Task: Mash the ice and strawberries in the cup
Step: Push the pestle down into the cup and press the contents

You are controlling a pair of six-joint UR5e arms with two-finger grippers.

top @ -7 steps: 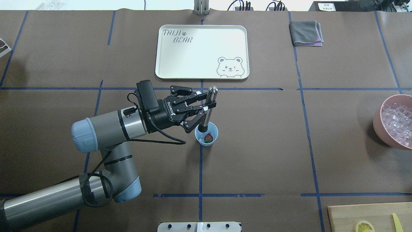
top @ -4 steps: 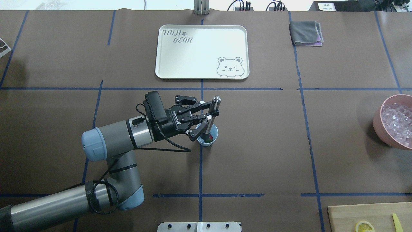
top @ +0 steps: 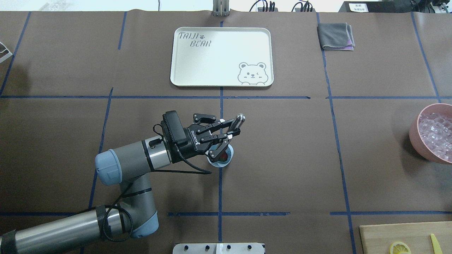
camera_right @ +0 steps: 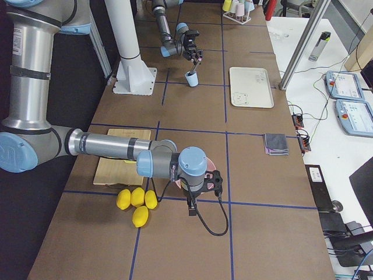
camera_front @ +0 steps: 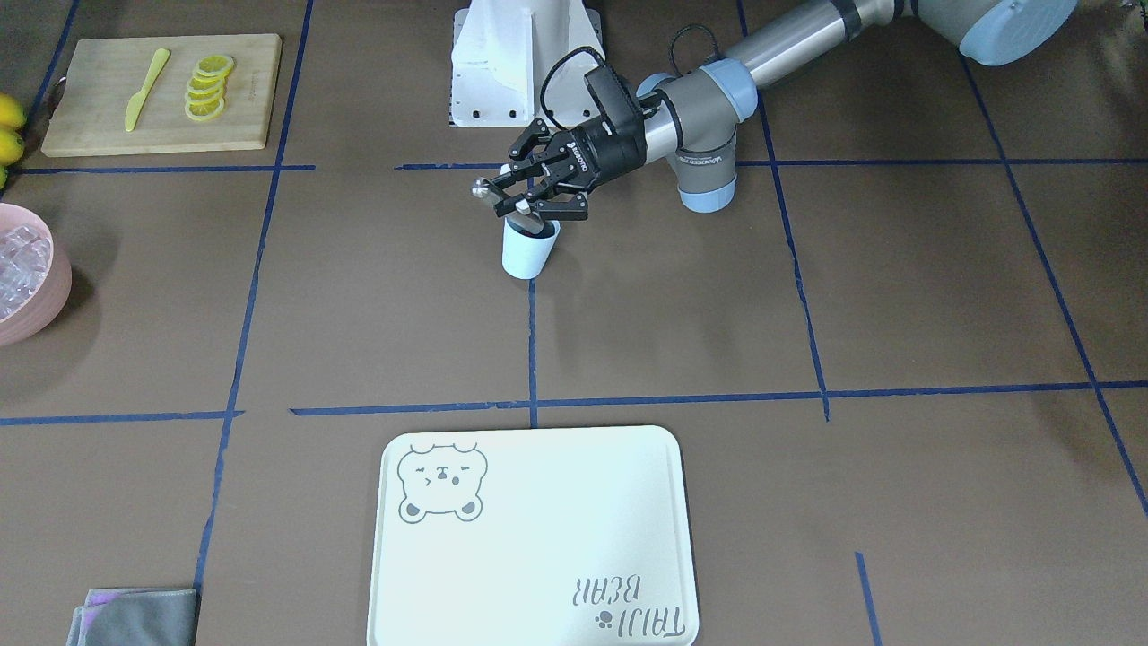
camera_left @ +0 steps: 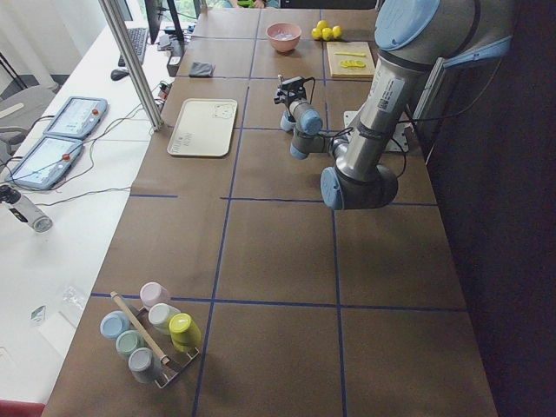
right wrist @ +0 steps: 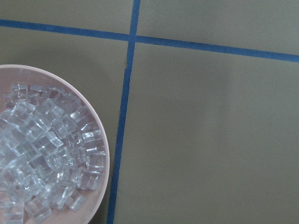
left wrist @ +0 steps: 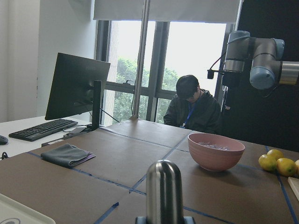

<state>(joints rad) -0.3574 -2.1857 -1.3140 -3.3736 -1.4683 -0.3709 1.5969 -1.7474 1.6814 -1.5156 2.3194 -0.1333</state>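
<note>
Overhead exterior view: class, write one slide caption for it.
Left gripper holds a metal muddler tilted into the light blue cup, over the strawberry.

Overhead, front cameras opposed; both show cup (camera_front: 526,257)

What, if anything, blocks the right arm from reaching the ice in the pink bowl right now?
Probably nothing, so yes. The right hand hangs close by the bowl, its camera looks straight down on the ice, and the left hand is far off, holding the masher in the cup.
</note>
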